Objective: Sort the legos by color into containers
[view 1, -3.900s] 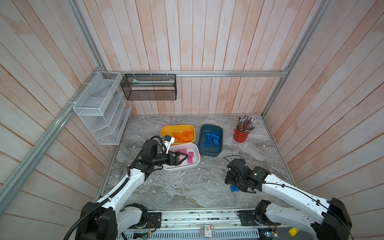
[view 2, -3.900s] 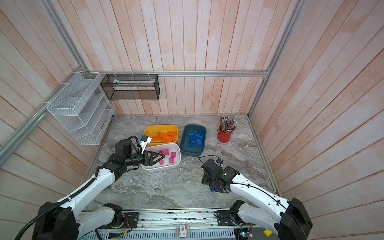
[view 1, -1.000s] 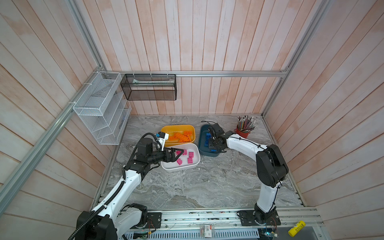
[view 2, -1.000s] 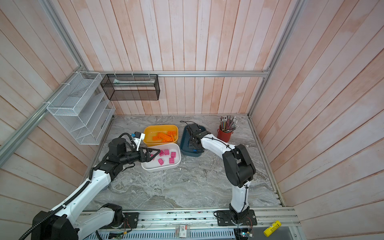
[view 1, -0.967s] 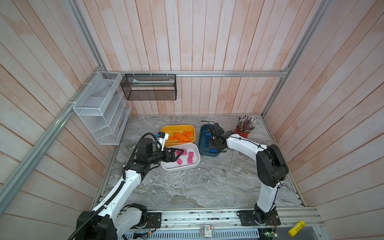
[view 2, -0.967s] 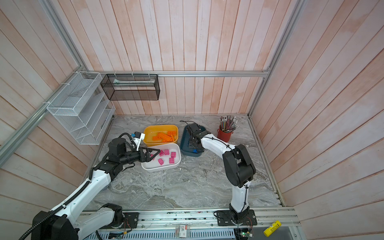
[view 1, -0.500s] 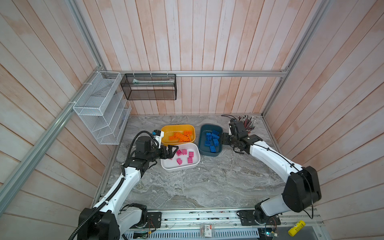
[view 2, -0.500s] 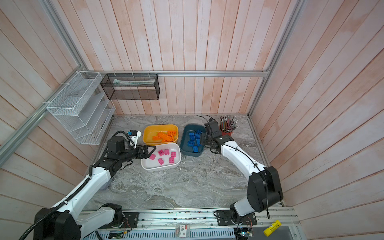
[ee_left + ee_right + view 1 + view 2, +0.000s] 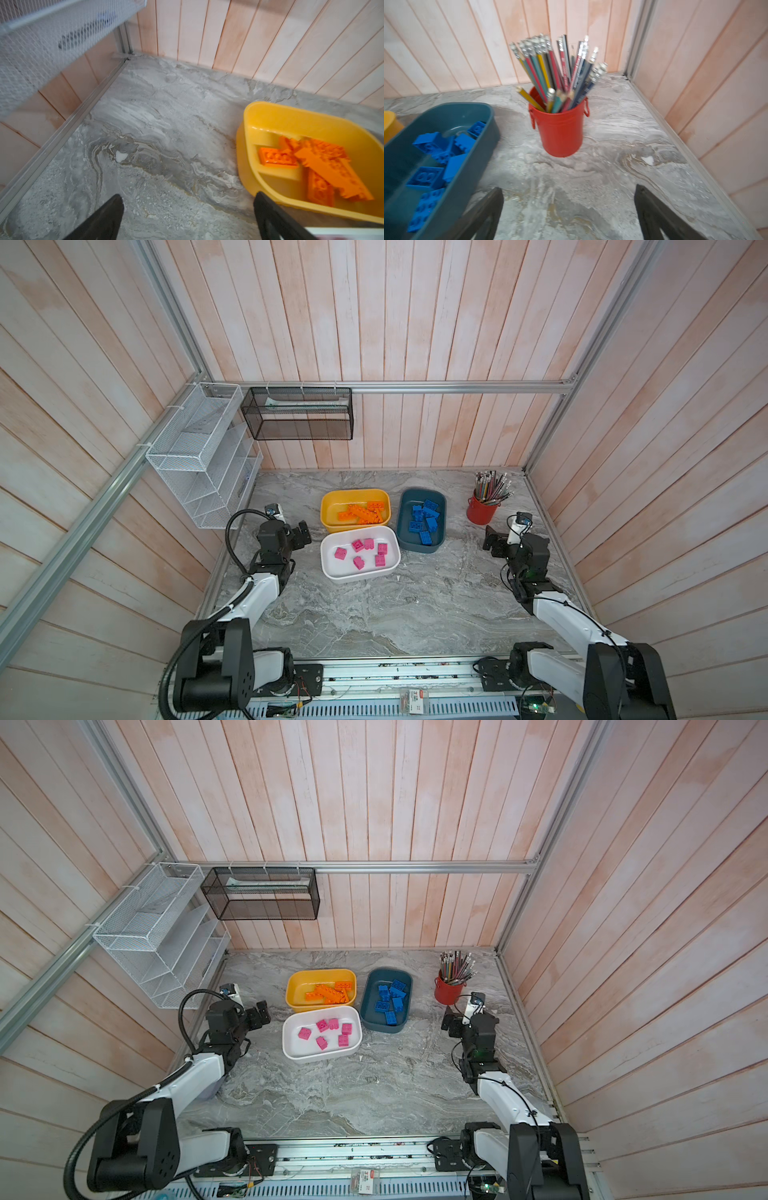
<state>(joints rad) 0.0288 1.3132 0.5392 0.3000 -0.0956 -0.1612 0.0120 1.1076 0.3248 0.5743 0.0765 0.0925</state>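
In both top views three containers sit mid-table. The yellow tub (image 9: 328, 506) holds orange legos (image 9: 363, 512), the teal tub (image 9: 401, 526) holds blue legos (image 9: 424, 518), and the white tub (image 9: 328, 568) holds pink legos (image 9: 359, 551). My left gripper (image 9: 302, 533) hangs open and empty left of the tubs; in its wrist view (image 9: 188, 207) bare table lies between the fingers, with the yellow tub (image 9: 245, 145) beside them. My right gripper (image 9: 494, 541) is open and empty, right of the teal tub (image 9: 488, 128), over bare table (image 9: 569, 199).
A red pencil cup (image 9: 482, 510) stands just beyond my right gripper, near the back right corner (image 9: 560, 133). A white wire rack (image 9: 199, 464) hangs on the left wall above my left arm, a black mesh basket (image 9: 297, 414) on the back wall. Wooden walls enclose the table.
My right gripper has drawn back from over the teal tub to the table's right side and opened wide. My left gripper has pulled away leftward from the white tub, still open.
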